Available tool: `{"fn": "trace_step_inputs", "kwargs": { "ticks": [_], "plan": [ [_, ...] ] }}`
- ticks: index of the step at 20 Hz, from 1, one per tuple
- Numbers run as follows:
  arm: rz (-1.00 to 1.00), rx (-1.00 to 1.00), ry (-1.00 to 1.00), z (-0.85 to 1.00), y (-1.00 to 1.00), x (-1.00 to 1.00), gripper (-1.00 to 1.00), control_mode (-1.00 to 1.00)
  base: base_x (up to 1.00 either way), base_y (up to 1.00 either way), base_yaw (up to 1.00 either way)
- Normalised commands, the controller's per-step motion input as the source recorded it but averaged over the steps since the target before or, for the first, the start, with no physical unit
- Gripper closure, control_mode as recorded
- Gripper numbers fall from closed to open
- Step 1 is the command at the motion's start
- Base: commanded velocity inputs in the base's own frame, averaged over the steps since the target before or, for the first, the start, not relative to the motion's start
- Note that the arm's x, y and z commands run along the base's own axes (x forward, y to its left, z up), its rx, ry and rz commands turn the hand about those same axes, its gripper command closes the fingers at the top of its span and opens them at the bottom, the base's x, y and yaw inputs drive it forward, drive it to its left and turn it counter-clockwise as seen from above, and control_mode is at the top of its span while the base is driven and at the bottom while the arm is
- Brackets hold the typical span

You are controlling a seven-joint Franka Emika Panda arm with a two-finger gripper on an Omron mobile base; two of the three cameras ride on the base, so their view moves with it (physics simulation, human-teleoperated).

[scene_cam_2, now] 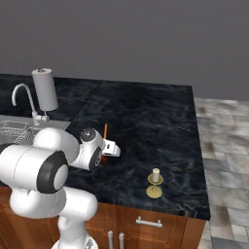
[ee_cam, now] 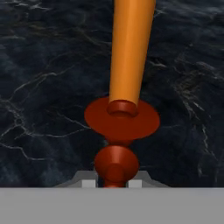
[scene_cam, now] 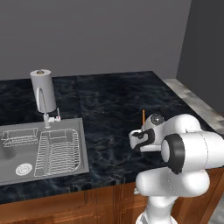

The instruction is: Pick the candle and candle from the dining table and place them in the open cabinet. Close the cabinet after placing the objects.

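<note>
The thin orange candle (ee_cam: 130, 52) stands upright in its dark red holder (ee_cam: 121, 118) on the black stone dining table (scene_cam: 113, 100). My gripper (ee_cam: 114, 183) is shut on the holder's lower stem, one fingertip pressed against each side. From the base cameras the taper (scene_cam: 143, 116) (scene_cam_2: 105, 130) pokes up just behind my hand, back from the table's front edge. The short cream candle (scene_cam_2: 155, 175) sits on a small gold stand to the right, apart from the hand. No open cabinet is in view.
A steel sink (scene_cam: 43, 153) with a wire rack is set into the table at the left, with a faucet (scene_cam_2: 22, 95) and a paper towel roll (scene_cam: 43, 89) behind it. The table's right edge drops to a tiled floor (scene_cam_2: 223, 146).
</note>
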Motion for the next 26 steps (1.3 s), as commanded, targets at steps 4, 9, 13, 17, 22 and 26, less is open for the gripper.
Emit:
{"fn": "trace_step_inputs", "kwargs": {
  "ticks": [4, 9, 13, 17, 22, 26],
  "plan": [
    [0.0, 0.0, -0.12, 0.07, 0.0, -0.14, 1.0, -1.0, 0.0, 0.0, 0.0],
    [0.0, 0.0, -0.12, 0.13, 0.0, -0.21, 1.0, -1.0, 0.0, 0.0, 0.0],
    [0.0, 0.0, -0.15, 0.18, 0.0, -0.35, 1.0, -1.0, 0.0, 0.0, 0.0],
    [0.0, 0.0, -0.16, 0.15, 0.0, -0.44, 1.0, -1.0, 0.0, 0.0, 0.0],
    [-0.01, 0.0, -0.17, 0.18, 0.0, -0.43, 1.0, -1.0, 0.0, 0.0, 0.0],
    [-0.04, 0.0, -0.1, 0.15, 0.0, -0.38, 1.0, -1.0, 0.0, 0.0, 0.0]
  ]
}}
